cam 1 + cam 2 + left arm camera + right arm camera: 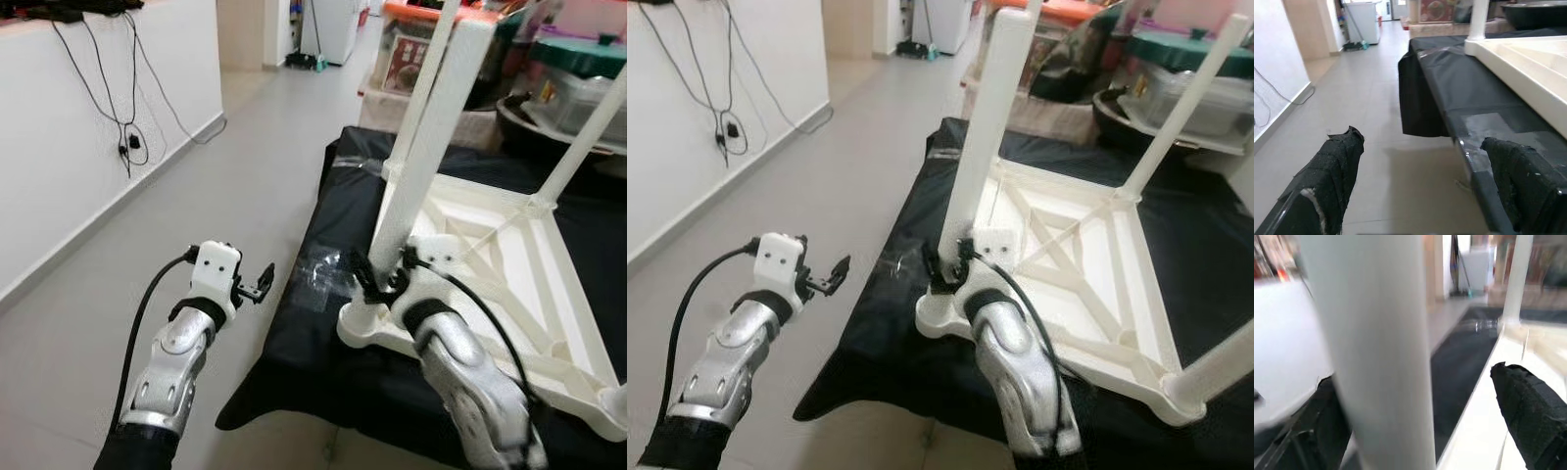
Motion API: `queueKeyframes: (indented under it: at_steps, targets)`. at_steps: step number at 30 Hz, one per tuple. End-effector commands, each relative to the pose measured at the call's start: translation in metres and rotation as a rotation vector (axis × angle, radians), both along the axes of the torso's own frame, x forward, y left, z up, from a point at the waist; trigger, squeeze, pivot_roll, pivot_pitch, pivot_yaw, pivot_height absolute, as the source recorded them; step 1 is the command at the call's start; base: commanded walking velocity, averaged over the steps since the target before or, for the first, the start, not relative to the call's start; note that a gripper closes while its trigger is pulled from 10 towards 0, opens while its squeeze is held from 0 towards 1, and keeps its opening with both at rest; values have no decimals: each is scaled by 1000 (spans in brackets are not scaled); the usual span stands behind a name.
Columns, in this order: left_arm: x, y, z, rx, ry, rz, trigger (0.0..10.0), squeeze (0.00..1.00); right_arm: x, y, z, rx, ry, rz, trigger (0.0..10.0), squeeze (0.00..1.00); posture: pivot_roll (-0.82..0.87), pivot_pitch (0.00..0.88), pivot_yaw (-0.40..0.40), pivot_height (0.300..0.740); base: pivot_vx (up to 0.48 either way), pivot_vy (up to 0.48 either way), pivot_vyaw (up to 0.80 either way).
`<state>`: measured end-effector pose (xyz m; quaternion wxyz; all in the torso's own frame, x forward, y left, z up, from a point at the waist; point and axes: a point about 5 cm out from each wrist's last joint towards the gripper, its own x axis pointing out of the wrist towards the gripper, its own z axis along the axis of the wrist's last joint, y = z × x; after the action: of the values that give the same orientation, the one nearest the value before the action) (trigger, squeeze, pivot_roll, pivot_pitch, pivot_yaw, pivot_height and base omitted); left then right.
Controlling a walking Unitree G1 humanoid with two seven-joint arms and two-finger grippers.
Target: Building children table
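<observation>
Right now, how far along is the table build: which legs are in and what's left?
The white tabletop lies upside down on the black cloth. Legs stand at the far corners. In hand: the right gripper sits at the base of the near leg, fingers open around it, at its socket. The left gripper is open, over the floor. Whether that leg is fully seated cannot be told.
</observation>
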<state>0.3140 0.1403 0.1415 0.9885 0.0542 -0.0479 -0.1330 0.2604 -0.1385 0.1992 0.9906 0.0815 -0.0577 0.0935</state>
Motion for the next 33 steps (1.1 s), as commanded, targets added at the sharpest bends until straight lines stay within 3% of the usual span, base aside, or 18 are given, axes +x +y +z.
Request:
queueKeyframes:
  at_steps: [1, 6, 9, 14, 16, 22, 33]
  targets:
    - [-2, -4, -4, 7, 10, -18, 10000, 0, -10, -4, 13, 28, -61, 9, 10000, 1000, 90, 0, -90, 740, 0, 0, 0]
    - [-3, -8, -4, 11, 4, -38, 10000, 0, -35, 1, 25, 59, -115, 105, 10000, 1000, 82, 0, -81, 740, 0, 0, 0]
    - [-4, -9, -2, 16, -8, -51, 10000, 0, -51, -1, 22, 0, -99, 166, 10000, 1000, 79, 0, -77, 740, 0, 0, 0]
    - [-5, -10, -2, 18, -11, -55, 10000, 0, -53, -13, 18, -47, -84, 101, 10000, 1000, 78, 0, -78, 740, 0, 0, 0]
    - [-7, -10, -1, 16, -17, -59, 10000, 0, -58, -30, 26, 1, -127, 31, 10000, 1000, 90, 0, -87, 740, 0, -191, 0]
    - [-10, -11, -1, 7, -22, -59, 10000, 0, -67, -48, 28, -32, -126, 35, 10000, 1000, 91, 0, -82, 740, 0, -464, 0]
    - [-15, -19, 4, -14, -61, -98, 10000, 0, -65, -44, 23, -70, -97, 105, 10000, 1000, 96, 0, -78, 740, 0, -480, 0]
